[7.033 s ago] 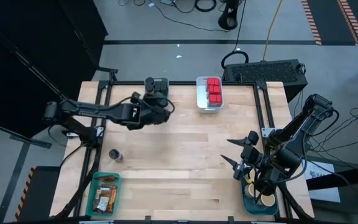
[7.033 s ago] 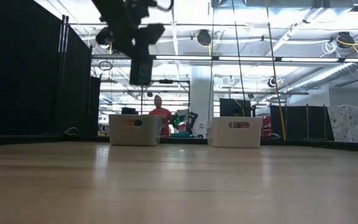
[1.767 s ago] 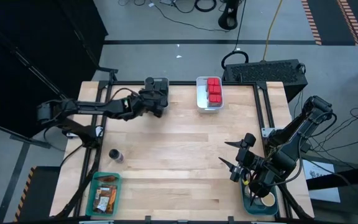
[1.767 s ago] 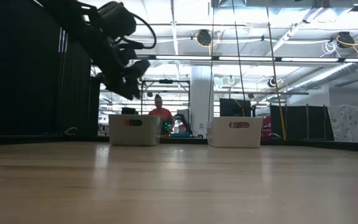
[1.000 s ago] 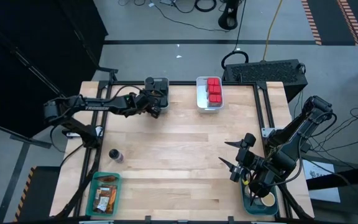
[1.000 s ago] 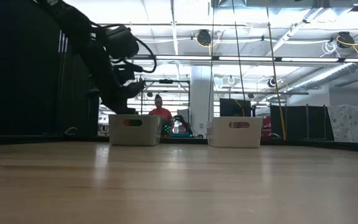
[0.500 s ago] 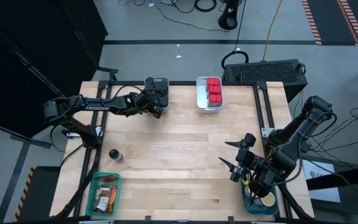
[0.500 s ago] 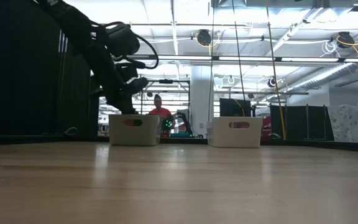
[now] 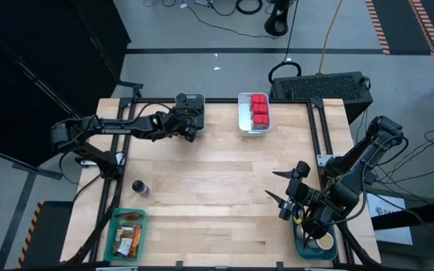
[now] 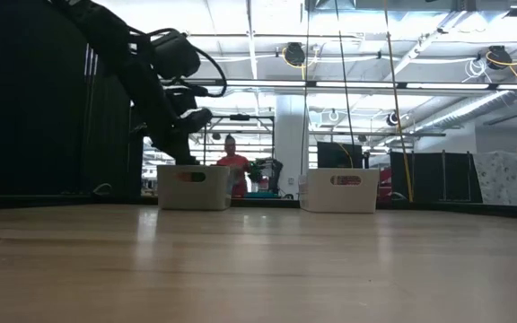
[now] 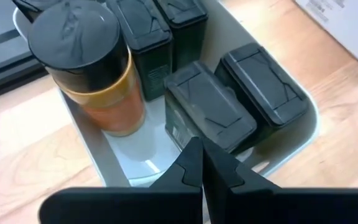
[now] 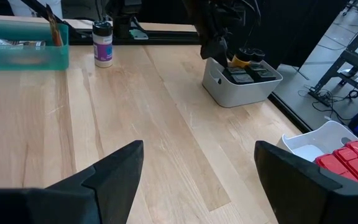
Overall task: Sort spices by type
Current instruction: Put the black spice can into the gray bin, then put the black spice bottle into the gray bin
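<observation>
Left gripper [image 11: 199, 163]: pressed together, nothing pinched, poised just above the near end of the grey bin [image 9: 191, 104] at 11 o'clock on the table
Grey bin contents: 4 dark boxy tins [image 11: 207, 109] and 2 jars with black caps [image 11: 86, 65], standing upright
Right gripper [image 9: 286, 192]: spread wide, holding nothing, waiting at 4 o'clock beside the blue bin [image 9: 313, 246]
Other spices: red tins [image 9: 260, 108] in the white bin [image 9: 253, 126] at 12 o'clock; printed packets [image 9: 129, 237] in the teal bin [image 9: 112, 232] at 7 o'clock; 1 loose white-and-purple jar [image 9: 139, 187] at 8 o'clock
Handling: the loose jar looks light, rigid and smooth-sided, likely to tip or roll; best taken across its body below the cap
Change over 7 seconds: the left arm has lowered from over the table into the grey bin and stopped; over the last second it barely moves; the right arm has stayed put
</observation>
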